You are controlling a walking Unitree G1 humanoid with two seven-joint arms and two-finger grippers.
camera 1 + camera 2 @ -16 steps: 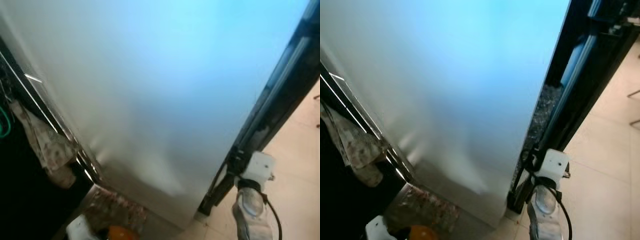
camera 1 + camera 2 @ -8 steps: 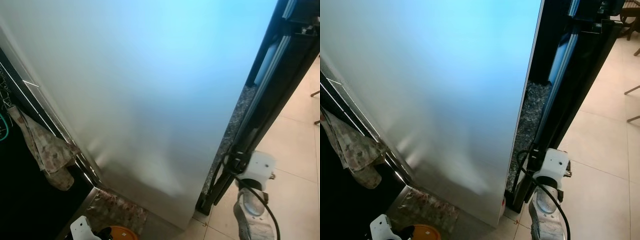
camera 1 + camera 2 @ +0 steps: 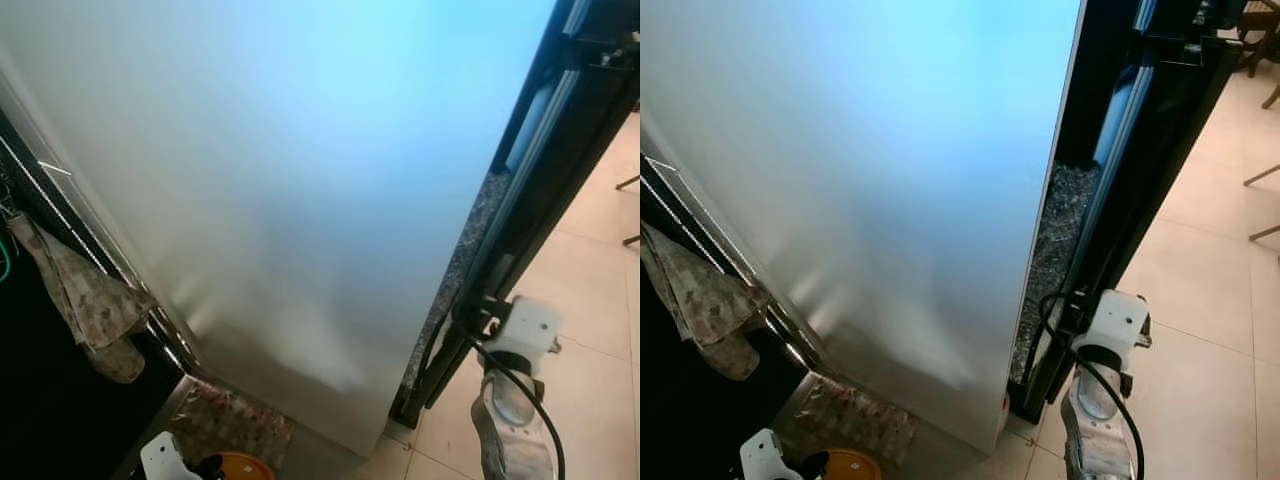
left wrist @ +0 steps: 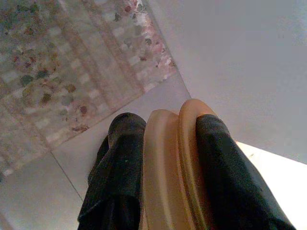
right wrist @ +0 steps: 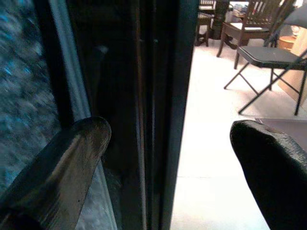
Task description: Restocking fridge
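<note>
The fridge's big silver panel (image 3: pixel 300 170) takes up most of the eye views, with a tall black edge (image 3: pixel 545 170) along its right side. Low on the left, my left gripper (image 4: pixel 165 158) is shut on an orange-tan round object (image 4: pixel 168 143) with two stacked rims, which is also visible as the orange object (image 3: pixel 240 468) at the bottom. My right arm's white wrist (image 3: pixel 528 330) sits low against the black edge. The right gripper (image 5: pixel 170 130) stands open, its fingers (image 5: pixel 62 158) wide apart, with the dark vertical edge (image 5: pixel 158 96) in front of them.
A patterned towel (image 3: pixel 90 310) hangs on a dark appliance to the left. A patterned mat (image 3: pixel 235 425) lies on the floor by the fridge's foot. A speckled stone strip (image 3: pixel 1050 250) runs beside the black edge. Beige tiles (image 3: pixel 590 290) stretch right, with a folding chair (image 5: pixel 268 62) further off.
The whole picture has shifted, so more of the black edge and the stone strip now show. My right wrist has edged slightly right along the black edge. The left gripper's hold is unchanged.
</note>
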